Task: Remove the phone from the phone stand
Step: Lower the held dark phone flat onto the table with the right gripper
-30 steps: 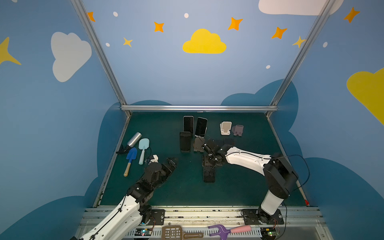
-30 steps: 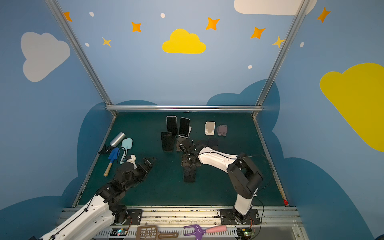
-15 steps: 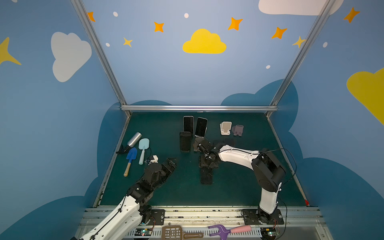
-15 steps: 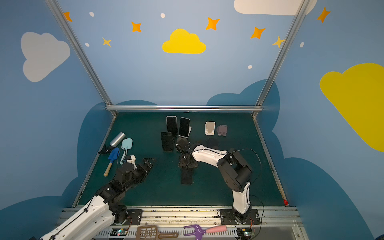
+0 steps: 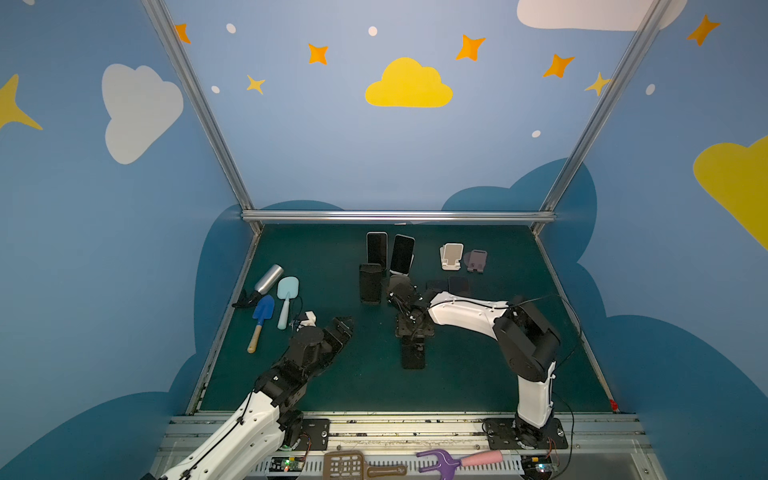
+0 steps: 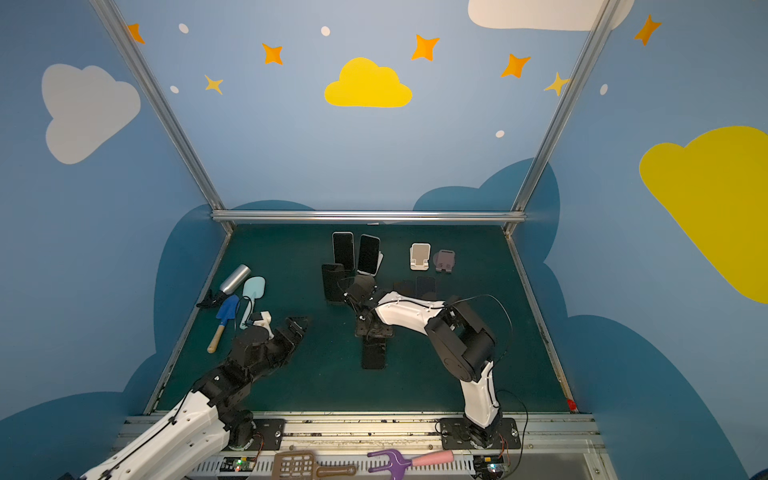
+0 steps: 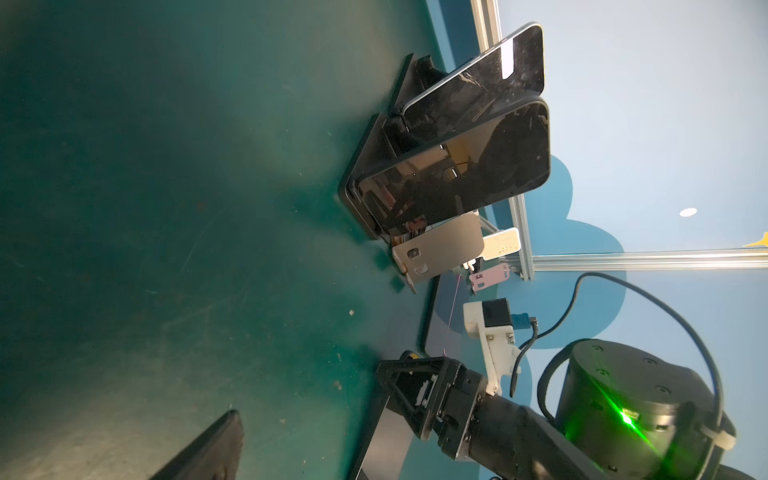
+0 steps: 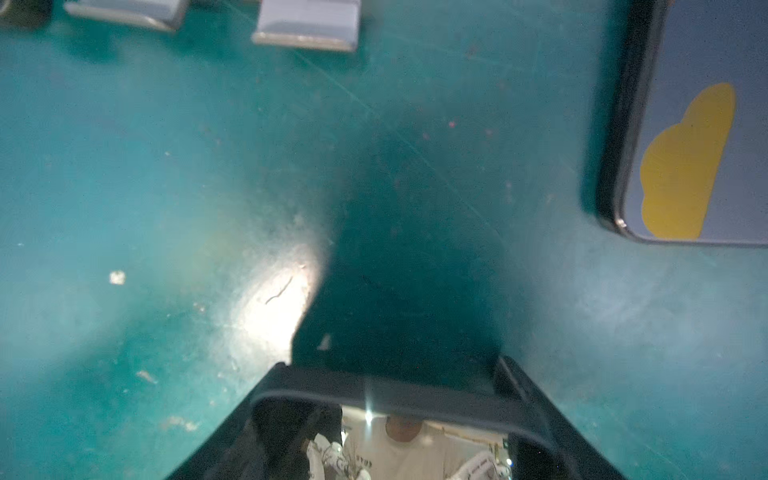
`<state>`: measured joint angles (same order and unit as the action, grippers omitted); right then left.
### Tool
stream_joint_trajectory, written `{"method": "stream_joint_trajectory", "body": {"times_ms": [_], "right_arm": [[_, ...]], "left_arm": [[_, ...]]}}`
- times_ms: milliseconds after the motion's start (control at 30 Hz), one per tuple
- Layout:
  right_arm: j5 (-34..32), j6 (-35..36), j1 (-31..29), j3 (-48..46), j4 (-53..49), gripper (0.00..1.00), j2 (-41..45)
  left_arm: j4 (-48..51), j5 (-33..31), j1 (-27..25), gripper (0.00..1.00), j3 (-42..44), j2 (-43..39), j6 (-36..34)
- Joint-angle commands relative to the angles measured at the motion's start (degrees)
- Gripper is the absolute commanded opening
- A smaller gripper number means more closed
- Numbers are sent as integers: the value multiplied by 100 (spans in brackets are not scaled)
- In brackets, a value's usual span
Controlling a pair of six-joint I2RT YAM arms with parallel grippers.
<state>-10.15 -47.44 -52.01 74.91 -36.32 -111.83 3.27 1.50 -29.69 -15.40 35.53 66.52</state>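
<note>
Item 1: left arm (image 5: pixel 249 419). White link slopes up from front rail; black wrist stretched forward, low over table (image 5: pixel 478 374). left gripper (image 5: pixel 341 328) points forward toward centre, touching nothing. 2 fingers show in wrist view; jaws open.

Item 2: right arm (image 5: pixel 465 316). White lower link upright from base, black elbow folded, white forearm reaching left to table centre, wrist bent down. right gripper (image 5: pixel 412 332) low at table. 2 fingers (image 8: pixel 536 411) flank phone (image 5: pixel 413 353); jaws closed on its long edges.
</note>
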Motion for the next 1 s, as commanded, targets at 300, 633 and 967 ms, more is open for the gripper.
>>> {"method": "stream_joint_trajectory", "body": {"times_ms": [300,633,967], "right_arm": [[43,140,42,-114,88,65,-445],[226,141,136,-266,190,69,-359],[241,143,182,-354,99,72,-366]], "left_arm": [[41,-115,-19,100,6,6,-5],[78,-141,-23,100,-47,23,-7],[174,-140,-18,100,-122,50,-16]]}}
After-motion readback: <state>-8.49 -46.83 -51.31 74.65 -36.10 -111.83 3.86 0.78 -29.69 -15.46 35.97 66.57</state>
